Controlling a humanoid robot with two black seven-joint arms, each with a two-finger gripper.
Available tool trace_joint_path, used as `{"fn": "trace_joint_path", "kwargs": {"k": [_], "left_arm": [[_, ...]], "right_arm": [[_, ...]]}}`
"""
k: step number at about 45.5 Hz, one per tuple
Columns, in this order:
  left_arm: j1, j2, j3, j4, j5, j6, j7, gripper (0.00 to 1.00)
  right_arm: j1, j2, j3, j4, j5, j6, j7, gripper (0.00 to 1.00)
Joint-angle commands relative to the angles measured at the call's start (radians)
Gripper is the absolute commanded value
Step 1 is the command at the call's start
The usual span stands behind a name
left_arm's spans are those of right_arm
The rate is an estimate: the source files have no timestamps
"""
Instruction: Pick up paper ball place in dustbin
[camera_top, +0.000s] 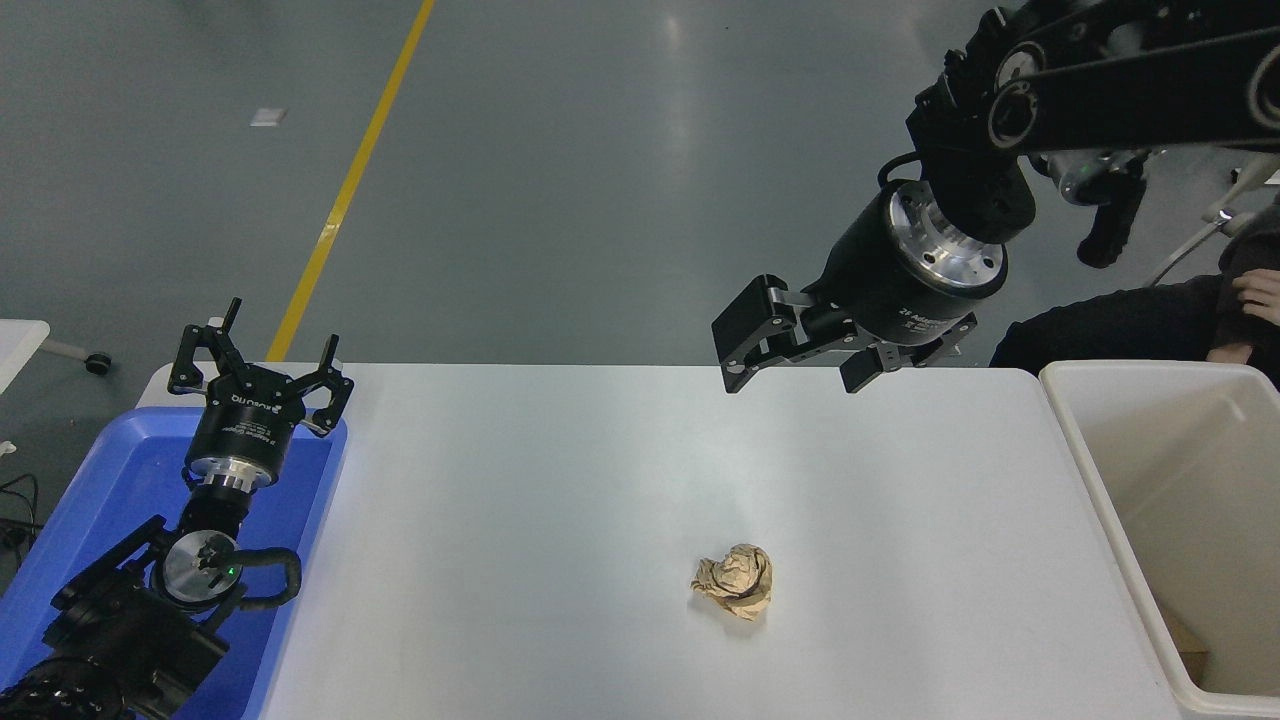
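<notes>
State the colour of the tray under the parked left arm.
Bright blue tray, seen best in the head view.

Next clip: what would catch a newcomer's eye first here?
Probably the crumpled tan paper ball, alone on the white table right of centre. Above it, toward the far edge, the right claw hangs open in the air. The off-white dustbin stands at the right edge; the left claw sits parked, open, over a blue tray.

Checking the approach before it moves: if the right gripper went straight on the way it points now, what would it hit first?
Probably the bare white table. The open right gripper points down-left, well short of the paper ball, though depth is unclear.
</notes>
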Motion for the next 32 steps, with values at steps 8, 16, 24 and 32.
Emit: {"fn": "trace_joint_path", "kwargs": {"k": [8, 16, 24, 32], "left_arm": [[-0.001, 0.000, -0.005, 0.000, 0.000, 0.003, -0.001, 1.00], [0.000, 0.000, -0.005, 0.000, 0.000, 0.003, -0.002, 1.00], [0.000, 0.000, -0.005, 0.000, 0.000, 0.003, -0.002, 1.00], [0.000, 0.000, -0.005, 0.000, 0.000, 0.003, -0.002, 1.00]], "right_arm": [[0.006, -0.002, -0.029, 0.005, 0.018, -0.011, -0.003, 1.00], [-0.014, -0.004, -0.031, -0.006, 0.018, -0.011, -0.003, 1.00], [-0.084, -0.016, -0.048, -0.021, 0.010, -0.059, -0.001, 1.00], [-0.282, 0.004, -0.025, -0.087, 0.004, -0.195, 0.002, 1.00]]}}
